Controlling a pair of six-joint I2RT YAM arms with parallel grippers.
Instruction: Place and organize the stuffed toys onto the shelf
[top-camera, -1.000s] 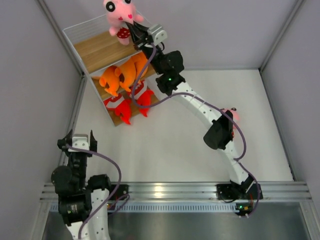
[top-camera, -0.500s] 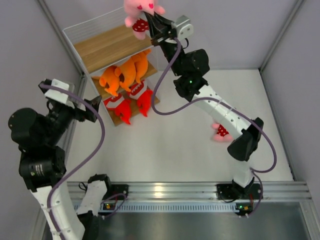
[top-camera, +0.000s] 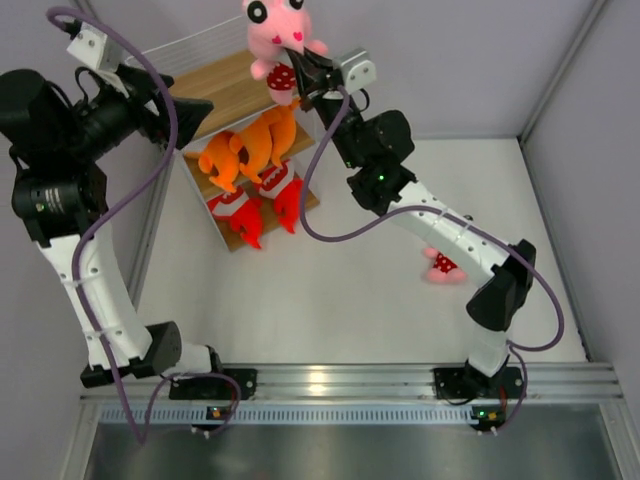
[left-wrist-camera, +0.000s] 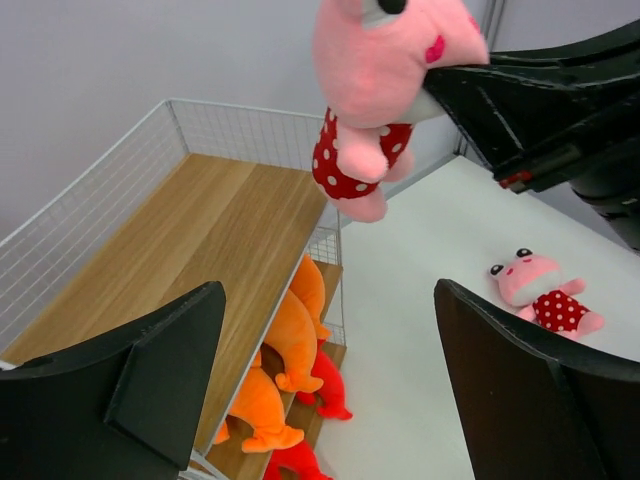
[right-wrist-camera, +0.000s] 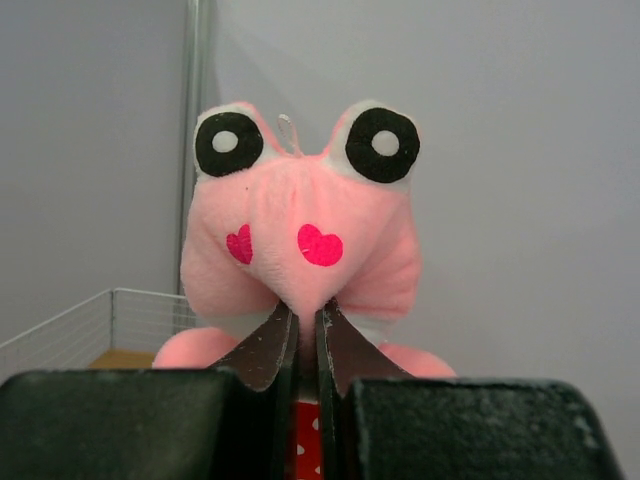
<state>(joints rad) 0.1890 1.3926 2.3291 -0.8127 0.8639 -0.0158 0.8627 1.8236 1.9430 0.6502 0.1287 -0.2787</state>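
My right gripper (top-camera: 298, 70) is shut on a pink stuffed toy (top-camera: 274, 28) in a red polka-dot dress, pinching it under the chin (right-wrist-camera: 305, 230). The toy hangs above the right end of the shelf's top board (top-camera: 222, 92), apart from it. Three orange sharks (top-camera: 243, 150) lie on the middle tier and two red sharks (top-camera: 262, 205) on the lowest. A second pink toy (top-camera: 441, 264) lies on the table to the right. My left gripper (top-camera: 192, 106) is raised over the shelf's left end, open and empty (left-wrist-camera: 328, 300), looking down on the board (left-wrist-camera: 200, 240).
Grey walls stand close to the shelf's left and back sides. The shelf's white wire frame (left-wrist-camera: 120, 170) rims the top board. My right arm (top-camera: 440, 225) stretches diagonally across the white table, above the second pink toy.
My left arm has swung up from beside the shelf to above its left end, its jaws opening wider. My right gripper shifted slightly with the pink toy.
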